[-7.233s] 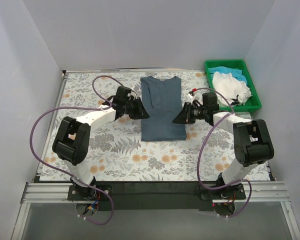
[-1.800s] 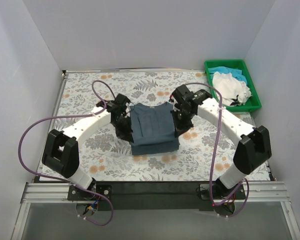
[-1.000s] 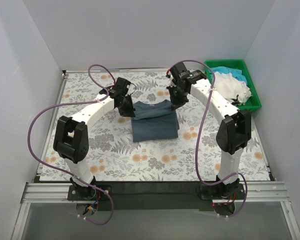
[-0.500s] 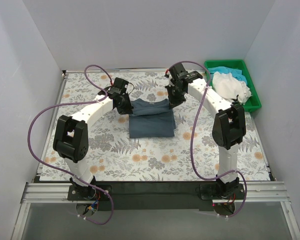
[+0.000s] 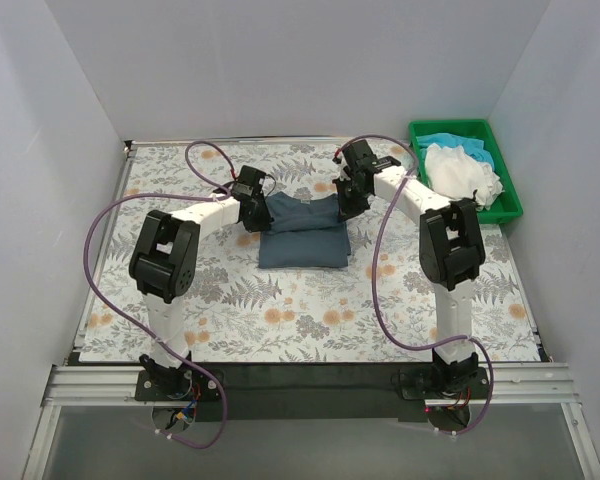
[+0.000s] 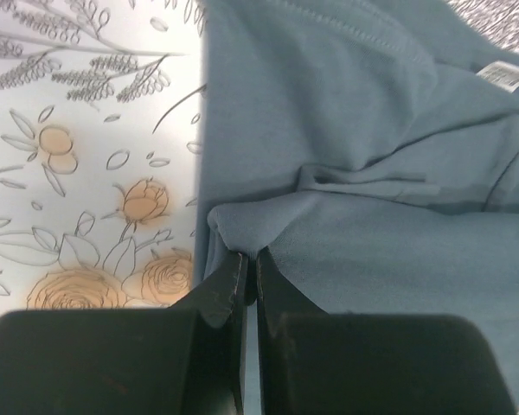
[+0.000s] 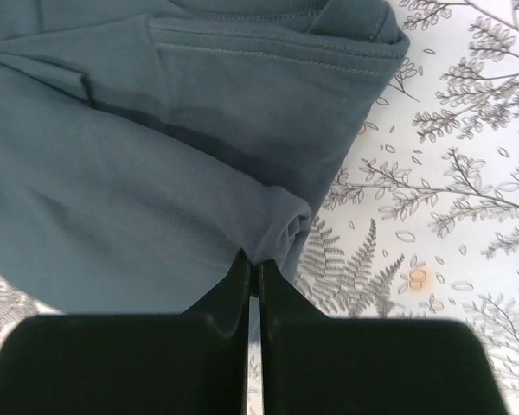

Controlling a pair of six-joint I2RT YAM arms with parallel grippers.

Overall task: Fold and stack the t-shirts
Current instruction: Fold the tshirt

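Observation:
The slate blue-grey t-shirt (image 5: 303, 232) lies folded into a short block at the middle of the flowered table. My left gripper (image 5: 261, 214) is shut on a pinch of its left edge (image 6: 242, 226). On the other side, my right gripper (image 5: 344, 208) is shut on the folded right edge (image 7: 287, 226). Both grippers sit low at the shirt's sides, about midway along. The collar seam and a small label (image 6: 503, 76) show in the left wrist view. The white t-shirt (image 5: 462, 172) and the turquoise t-shirt (image 5: 442, 140) lie crumpled in the tray.
The green plastic tray (image 5: 510, 195) stands at the back right corner against the white wall. Purple cables loop above both arms. The flowered tablecloth (image 5: 280, 310) spreads bare in front of the shirt and to its left.
Both grippers have lowered, closed on the shirt's sides and drawn them toward the far end, shortening the shirt. The arms have swung inward toward the back.

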